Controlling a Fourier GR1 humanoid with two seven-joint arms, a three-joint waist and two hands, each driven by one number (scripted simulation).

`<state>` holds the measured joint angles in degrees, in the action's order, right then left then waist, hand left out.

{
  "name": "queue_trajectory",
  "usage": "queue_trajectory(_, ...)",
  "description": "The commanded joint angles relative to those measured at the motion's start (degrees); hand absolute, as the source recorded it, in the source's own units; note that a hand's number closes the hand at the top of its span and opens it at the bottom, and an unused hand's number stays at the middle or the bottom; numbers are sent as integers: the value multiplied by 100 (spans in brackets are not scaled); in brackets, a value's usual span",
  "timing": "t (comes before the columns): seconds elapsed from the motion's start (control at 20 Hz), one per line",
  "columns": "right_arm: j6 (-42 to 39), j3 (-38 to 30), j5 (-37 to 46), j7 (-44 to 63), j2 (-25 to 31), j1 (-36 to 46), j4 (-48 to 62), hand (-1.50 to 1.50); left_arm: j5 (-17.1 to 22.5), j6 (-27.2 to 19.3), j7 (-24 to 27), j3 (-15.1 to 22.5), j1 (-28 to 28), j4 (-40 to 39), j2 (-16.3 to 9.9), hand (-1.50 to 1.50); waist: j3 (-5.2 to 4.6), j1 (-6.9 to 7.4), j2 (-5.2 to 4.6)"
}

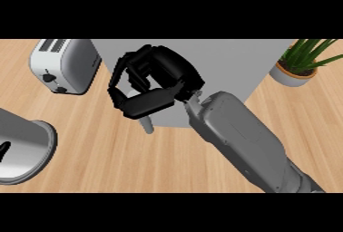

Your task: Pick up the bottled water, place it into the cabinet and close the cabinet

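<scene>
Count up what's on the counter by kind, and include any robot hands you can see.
Toaster: 1
Potted plant: 1
Grey cabinet: 1
Round metal object at left edge: 1
Hands: 1
Total: 5

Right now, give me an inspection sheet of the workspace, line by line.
Surface: wooden counter, bare in the middle.
Job's things: grey cabinet at the top centre; its door handle pokes out below the right hand, mostly hidden.
Clutter: toaster at upper left; a steel round vessel at the left edge; potted plant at upper right.
Hands: right hand in front of the cabinet, fingers curled; left hand nothing seen.
Cables: nothing seen.
Surroundings: nothing seen beyond the counter.
</scene>
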<state>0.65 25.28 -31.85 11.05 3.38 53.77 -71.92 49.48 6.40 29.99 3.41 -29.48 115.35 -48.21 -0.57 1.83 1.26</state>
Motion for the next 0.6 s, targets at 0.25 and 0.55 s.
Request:
queue_trajectory(0.25,349,-783,442,-473,585,317,782,-150,-9,-128,-261,77,156,166,73,-150,58,-99,-185)
queue_trajectory(0.55,263,-779,445,-480,639,204,855,-150,-130,-53,-220,145,104,254,163,-150,56,-48,-165)
